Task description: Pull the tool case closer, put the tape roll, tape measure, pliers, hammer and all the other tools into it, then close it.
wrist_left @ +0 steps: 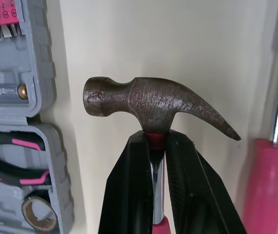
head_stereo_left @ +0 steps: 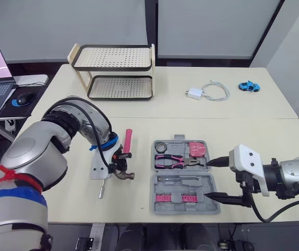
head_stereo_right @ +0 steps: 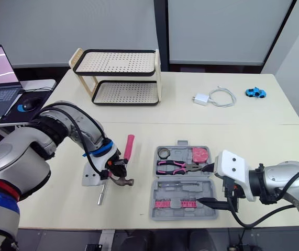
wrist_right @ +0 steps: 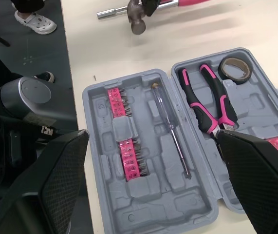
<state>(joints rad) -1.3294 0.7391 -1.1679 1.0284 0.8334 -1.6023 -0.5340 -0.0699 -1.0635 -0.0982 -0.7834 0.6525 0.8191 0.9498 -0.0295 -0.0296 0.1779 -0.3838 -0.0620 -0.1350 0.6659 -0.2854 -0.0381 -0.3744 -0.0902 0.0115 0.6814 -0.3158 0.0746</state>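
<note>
Left gripper point(wrist_left: 157, 136) is clamped on the hammer point(wrist_left: 153, 100), fingers pinched on the neck right under the steel head, with the pink handle running back between them. The hammer is left of the case point(head_stereo_left: 199, 206), head toward the robot and handle pointing away. Can't tell if it's off the table point(head_stereo_left: 233, 125) or resting on it. Right gripper point(head_stereo_left: 210, 179) is spread wide with nothing in it, parked at the case's right edge, one finger by each half. Contact not clear.

The case lies open flat near the table's front edge. Its far half holds the tape roll point(wrist_right: 234, 69), pliers point(wrist_right: 207, 105) and tape measure point(head_stereo_left: 197, 150). Its near half holds a strip of bits point(wrist_right: 126, 146) and a thin screwdriver point(wrist_right: 170, 129). So the hammer looks like the main item left, plus a chrome-shaft driver point(wrist_left: 268, 185) lying just beside it on the table.

Handling, my read: the hammer is head-heavy and rigid, so your grip at the neck is near the balance point and it shouldn't swing much. But the neck is smooth metal and the fingers are narrow, so expect it to twist or slip if you tilt fast. Keep it level, move slowly, and set it into the tray rather than dropping it. The case is probably light plastic and may skid or jolt its contents. Use the right gripper to steady the case edge. Which recess fits the hammer, I can't tell. For the driver, take the pink handle, not the slick shaft.
</note>
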